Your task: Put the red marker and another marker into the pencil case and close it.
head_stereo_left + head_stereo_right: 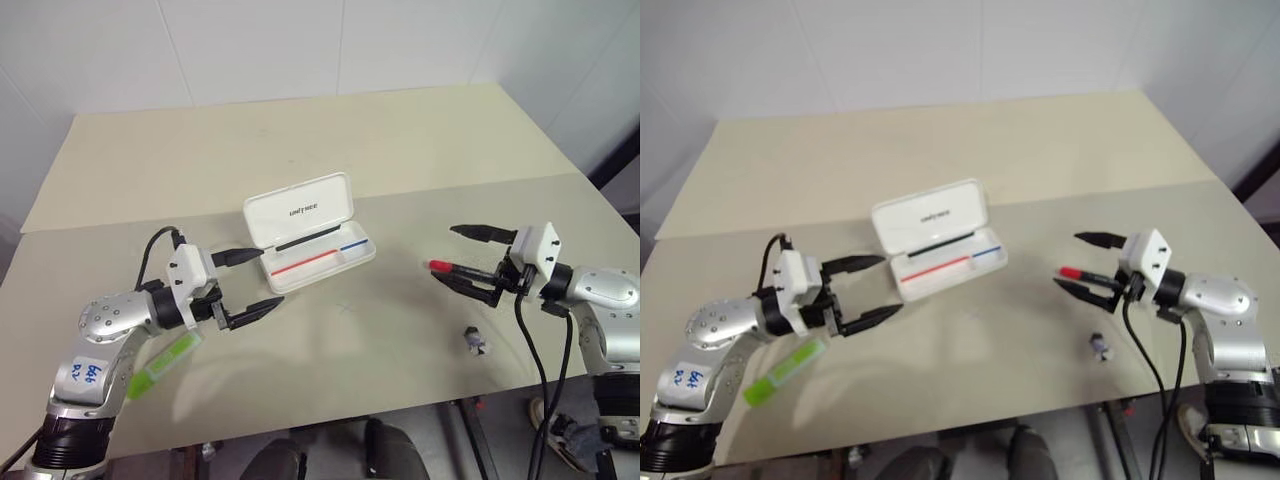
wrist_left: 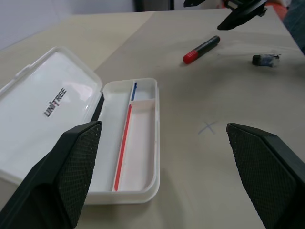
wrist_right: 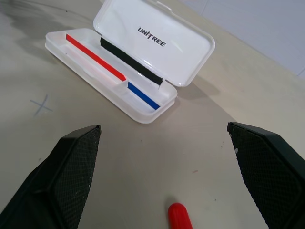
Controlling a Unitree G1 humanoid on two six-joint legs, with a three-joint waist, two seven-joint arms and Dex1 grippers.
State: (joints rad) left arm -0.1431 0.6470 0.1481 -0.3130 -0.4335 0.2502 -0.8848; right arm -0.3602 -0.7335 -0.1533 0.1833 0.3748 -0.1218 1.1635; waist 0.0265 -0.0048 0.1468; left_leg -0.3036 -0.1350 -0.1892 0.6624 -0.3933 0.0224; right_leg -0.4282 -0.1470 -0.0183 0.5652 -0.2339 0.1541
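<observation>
The left claw (image 1: 244, 285) hangs above the table (image 1: 400, 140) with its two fingers spread wide and nothing between them, pointing toward the case (image 1: 310, 232). Just beneath the left forearm, on the near left part of the table, lies the green marker (image 1: 165, 365), untouched.

The right claw (image 1: 462, 255) also stands wide open and empty, aimed inward from the right side. The red marker (image 1: 462, 269) lies flat on the table under that claw, red cap toward the case, black barrel running back under the fingers; in the right wrist view its cap (image 3: 178, 215) shows on the table between the two fingers, which do not pinch it. Whether the lower finger touches the barrel I cannot tell.

The case sits in the middle of the table, between the two claws and apart from both. Its lid stands open, tilted back on the far side, lettering showing; the tray holds a red stripe and a blue stripe, with no marker in it.

A small dark stub (image 1: 476, 343) lies on the table near the right arm, on the near side of the red marker.
</observation>
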